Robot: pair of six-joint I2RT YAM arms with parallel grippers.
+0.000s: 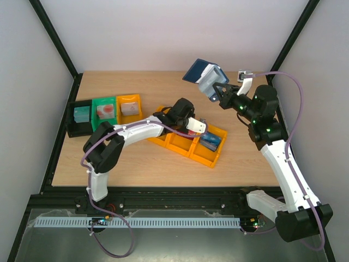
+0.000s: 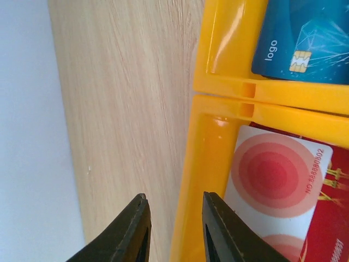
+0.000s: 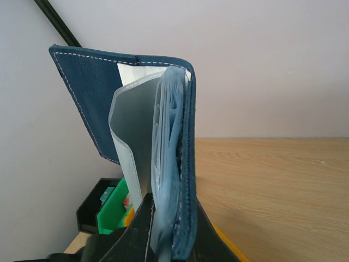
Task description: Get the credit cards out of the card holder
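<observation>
My right gripper is shut on the navy card holder and holds it open in the air over the far right of the table. In the right wrist view the card holder stands on edge between my fingers, its pale inner pockets fanned out. My left gripper is open and empty over the orange tray. In the left wrist view its fingertips straddle the tray's wall. A white card with red rings lies in one compartment, a blue card in the adjoining one.
A black bin, a green bin and a small orange bin stand in a row at the left, each with something inside. Black frame posts run up the back corners.
</observation>
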